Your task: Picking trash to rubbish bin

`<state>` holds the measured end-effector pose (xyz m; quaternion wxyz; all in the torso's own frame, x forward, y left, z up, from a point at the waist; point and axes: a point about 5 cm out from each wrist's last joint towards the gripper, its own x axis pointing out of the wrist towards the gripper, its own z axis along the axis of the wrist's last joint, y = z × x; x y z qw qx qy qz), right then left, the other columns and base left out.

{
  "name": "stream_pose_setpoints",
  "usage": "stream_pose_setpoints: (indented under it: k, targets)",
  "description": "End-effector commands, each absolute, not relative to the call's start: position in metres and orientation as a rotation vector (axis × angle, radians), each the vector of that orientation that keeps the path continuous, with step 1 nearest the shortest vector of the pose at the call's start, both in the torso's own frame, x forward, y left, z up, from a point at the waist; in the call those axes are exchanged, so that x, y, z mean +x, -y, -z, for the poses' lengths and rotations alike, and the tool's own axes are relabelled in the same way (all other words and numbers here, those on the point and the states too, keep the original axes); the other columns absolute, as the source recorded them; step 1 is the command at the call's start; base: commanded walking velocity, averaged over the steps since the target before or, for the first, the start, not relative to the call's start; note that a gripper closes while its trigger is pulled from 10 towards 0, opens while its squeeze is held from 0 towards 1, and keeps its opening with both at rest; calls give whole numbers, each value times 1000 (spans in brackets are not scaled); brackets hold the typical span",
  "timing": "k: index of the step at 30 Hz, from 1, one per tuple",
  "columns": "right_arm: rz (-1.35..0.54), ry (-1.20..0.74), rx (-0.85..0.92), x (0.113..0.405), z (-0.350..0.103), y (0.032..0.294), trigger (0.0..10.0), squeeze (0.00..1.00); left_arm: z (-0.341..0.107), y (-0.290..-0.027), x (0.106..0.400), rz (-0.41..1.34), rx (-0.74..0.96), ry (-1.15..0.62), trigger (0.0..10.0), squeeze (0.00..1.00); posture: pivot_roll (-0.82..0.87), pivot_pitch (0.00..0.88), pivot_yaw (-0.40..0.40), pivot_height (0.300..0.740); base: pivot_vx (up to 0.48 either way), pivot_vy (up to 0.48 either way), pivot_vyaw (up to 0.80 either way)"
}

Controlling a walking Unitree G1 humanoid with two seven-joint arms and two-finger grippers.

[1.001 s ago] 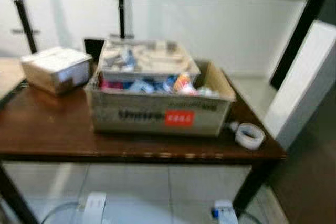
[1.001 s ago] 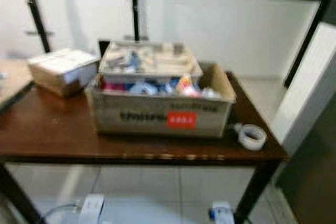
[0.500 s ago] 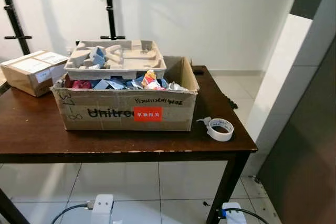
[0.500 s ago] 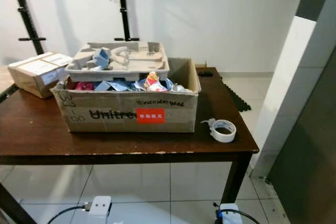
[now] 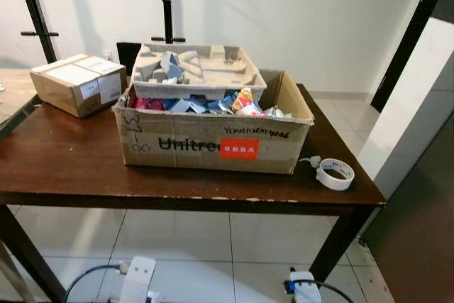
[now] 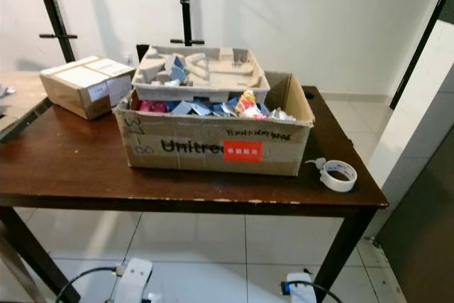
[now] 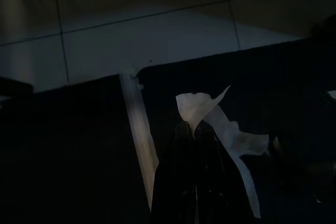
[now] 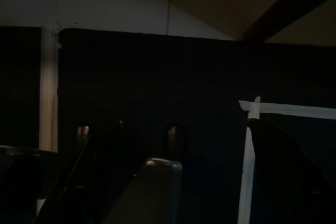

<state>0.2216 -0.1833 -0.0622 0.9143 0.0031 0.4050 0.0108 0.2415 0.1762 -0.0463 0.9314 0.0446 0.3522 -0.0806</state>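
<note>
1. Trash: a crumpled white paper scrap (image 7: 210, 116) sits pinched at the tips of the left gripper (image 7: 197, 135), which is closed on it; the arm hangs low in shade.
2. You see no rubbish bin here, so judge the pickup done and the drop still to do.
3. Right gripper (image 8: 131, 182): too dark, cannot tell its state.
4. Large cardboard box (image 5: 213, 148) at the tabletop's middle holds mixed wrappers (image 5: 213, 104); a grey pulp tray (image 5: 198, 72) rests on its rear rim.
5. Small sealed box (image 5: 78, 84) stands at the left rear corner; tape roll (image 5: 334, 173) lies near the right front corner.
</note>
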Motion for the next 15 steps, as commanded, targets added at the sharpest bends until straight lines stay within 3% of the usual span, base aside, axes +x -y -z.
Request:
stream_pose_setpoints:
  k: [1,15]
  targets:
    - [-12,-850,6,217,65,185,10000,0,47,-175,241,174,94,-721,10000,0,21,13,-10,740,0,0,0]
    - [-66,-859,-52,214,66,191,10000,0,47,-181,239,204,130,-716,10000,0,13,0,-13,740,0,0,0]
